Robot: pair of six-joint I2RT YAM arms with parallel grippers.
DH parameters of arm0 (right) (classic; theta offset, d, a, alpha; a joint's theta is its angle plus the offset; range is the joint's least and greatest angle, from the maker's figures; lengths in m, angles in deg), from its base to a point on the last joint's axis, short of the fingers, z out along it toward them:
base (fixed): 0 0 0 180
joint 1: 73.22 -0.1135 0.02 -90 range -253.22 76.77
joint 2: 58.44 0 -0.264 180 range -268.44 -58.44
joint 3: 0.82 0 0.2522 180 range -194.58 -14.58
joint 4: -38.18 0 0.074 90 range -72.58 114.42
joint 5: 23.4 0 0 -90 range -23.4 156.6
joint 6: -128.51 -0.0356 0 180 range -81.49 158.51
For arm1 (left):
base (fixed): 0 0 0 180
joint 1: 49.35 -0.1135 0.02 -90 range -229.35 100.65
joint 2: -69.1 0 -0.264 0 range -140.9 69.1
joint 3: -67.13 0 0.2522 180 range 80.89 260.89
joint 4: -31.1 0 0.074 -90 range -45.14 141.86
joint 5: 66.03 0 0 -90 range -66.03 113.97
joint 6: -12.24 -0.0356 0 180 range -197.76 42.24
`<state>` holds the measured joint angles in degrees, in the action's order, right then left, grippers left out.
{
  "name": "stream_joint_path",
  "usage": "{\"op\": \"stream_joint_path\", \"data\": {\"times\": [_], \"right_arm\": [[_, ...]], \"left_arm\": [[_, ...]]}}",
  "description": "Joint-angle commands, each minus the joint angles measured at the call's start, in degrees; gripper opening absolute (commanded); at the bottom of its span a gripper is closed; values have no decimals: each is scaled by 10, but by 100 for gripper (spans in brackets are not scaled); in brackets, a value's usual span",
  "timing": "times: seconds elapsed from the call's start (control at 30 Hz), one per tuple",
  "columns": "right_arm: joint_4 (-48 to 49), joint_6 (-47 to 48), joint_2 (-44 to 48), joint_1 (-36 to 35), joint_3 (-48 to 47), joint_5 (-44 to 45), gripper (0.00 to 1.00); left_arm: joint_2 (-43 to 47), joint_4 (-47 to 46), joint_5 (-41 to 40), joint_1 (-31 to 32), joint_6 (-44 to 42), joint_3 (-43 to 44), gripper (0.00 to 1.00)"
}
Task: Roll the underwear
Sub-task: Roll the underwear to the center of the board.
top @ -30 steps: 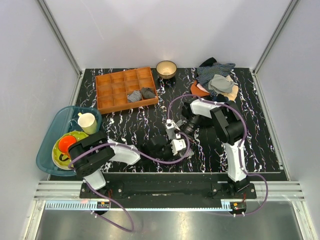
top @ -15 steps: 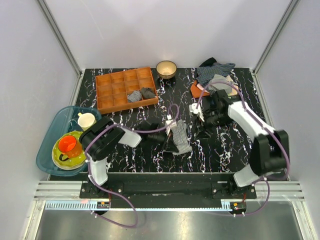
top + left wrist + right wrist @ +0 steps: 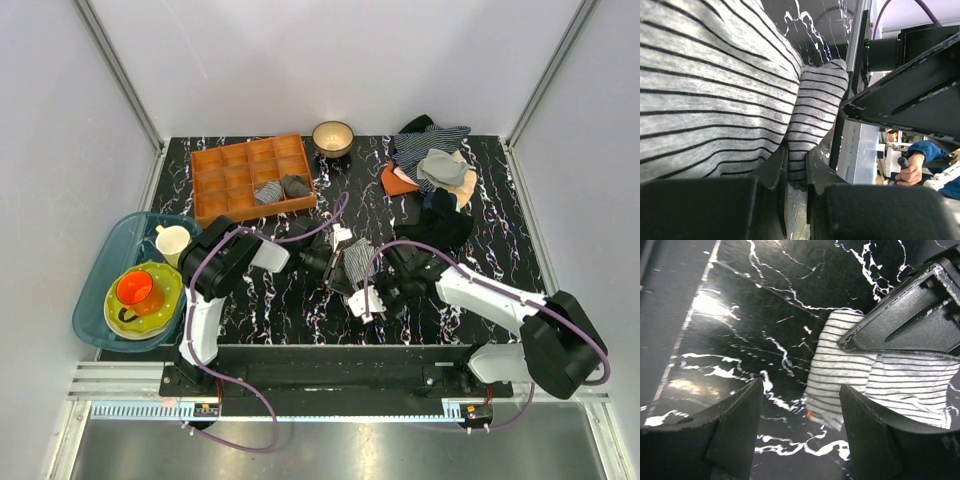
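Soft heather-grey underwear [image 3: 357,262] with thin black pinstripes lies in loose, rumpled folds on the glossy black white-veined tabletop [image 3: 510,230], mid-front. The left gripper [image 3: 796,165] pinches one fold. The right gripper [image 3: 800,390] gapes, seemingly just above the orange-red tag [image 3: 810,414].

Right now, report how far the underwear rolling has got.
Done: the underwear lies on the dark table, apart from the clothes pile. In hand: the left pincer pinches one edge of it; the right pincer is open just short of the end with the orange tag, holding nothing. Left: the rolling itself; the cloth is loosely folded, with no tight roll visible.
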<state>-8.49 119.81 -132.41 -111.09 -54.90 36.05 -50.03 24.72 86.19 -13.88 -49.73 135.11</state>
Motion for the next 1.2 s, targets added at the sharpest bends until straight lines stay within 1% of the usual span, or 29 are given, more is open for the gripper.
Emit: {"op": "stream_joint_path", "data": {"times": [0.0, 0.07, 0.2, 0.23, 0.27, 0.33, 0.37, 0.4, 0.43, 0.47, 0.5, 0.53, 0.6, 0.63, 0.67, 0.7, 0.77, 0.8, 0.83, 0.87, 0.9, 0.93, 0.97, 1.0, 1.03, 1.07, 1.1, 1.13, 1.17], "right_arm": [[127, 27, -20, -18, 17, 79, 70], [159, 30, -24, -22, 32, 93, 70], [171, 33, -42, -29, 42, 96, 70], [184, 33, -56, -32, 50, 105, 70], [190, 33, -63, -33, 52, 110, 69], [193, 29, -91, -33, 50, 123, 65], [195, 18, -99, -34, 48, 127, 61], [191, 12, -115, -34, 45, 134, 55], [178, 5, -122, -34, 35, 138, 51], [171, -14, -128, -33, 30, 141, 47], [163, -23, -133, -33, 24, 145, 44], [147, -32, -141, -32, 13, 145, 38], [127, -56, -145, -32, 2, 136, 32], [101, -64, -145, -28, -12, 127, 28], [83, -79, -145, -27, -20, 116, 27], [43, -89, -148, -17, -31, 83, 27], [-7, -106, -156, -5, -77, 45, 24], [-57, -112, -169, 0, -110, 5, 24], [-79, -122, -176, 13, -126, -13, 24], [-101, -126, -182, 21, -141, -31, 24], [-147, -128, -202, 27, -173, -64, 24], [-172, -131, -215, 39, -191, -78, 24], [-200, -131, -230, 47, -210, -104, 24], [-257, -128, -271, 55, -250, -116, 24], [-285, -121, -292, 63, -269, -128, 24], [-311, -114, -315, 79, -287, -137, 24], [-358, -107, -357, 86, -321, -152, 23], [-375, -102, -375, 95, -333, -158, 23], [-387, -99, -391, 110, -345, -165, 23]], "left_arm": [[-44, 81, -109, -10, -30, 2, 5], [-46, 85, -111, -10, -29, 8, 6], [-47, 83, -115, -11, -23, 13, 9], [-44, 78, -118, -11, -17, 13, 12], [-38, 71, -117, -10, -11, 8, 16], [-28, 16, -110, -13, 24, -6, 23], [-7, -8, -106, -14, 38, -25, 30], [6, -66, -107, -21, 67, -41, 33], [21, -98, -110, -26, 81, -55, 36], [56, -131, -116, -32, 93, -71, 40], [78, -189, -121, -44, 103, -108, 41], [99, -215, -126, -51, 112, -125, 44], [169, -254, -150, -69, 105, -178, 50], [194, -258, -161, -72, 79, -198, 51], [242, -259, -184, -76, 63, -215, 52], [264, -258, -194, -76, 29, -251, 55], [325, -275, -213, -75, 2, -290, 56], [343, -318, -217, -75, -7, -340, 58], [377, -346, -224, -73, -14, -364, 59], [394, -405, -229, -66, -22, -395, 60], [411, -432, -239, -56, -47, -421, 64], [444, -455, -266, -43, -66, -467, 67], [461, -473, -283, -10, -85, -482, 69], [476, -464, -296, 11, -129, -491, 70], [501, -447, -322, 28, -150, -489, 72], [511, -392, -331, 64, -169, -482, 72], [519, -361, -342, 81, -213, -471, 72], [529, -331, -365, 99, -235, -460, 72], [529, -276, -374, 128, -254, -432, 72]]}}
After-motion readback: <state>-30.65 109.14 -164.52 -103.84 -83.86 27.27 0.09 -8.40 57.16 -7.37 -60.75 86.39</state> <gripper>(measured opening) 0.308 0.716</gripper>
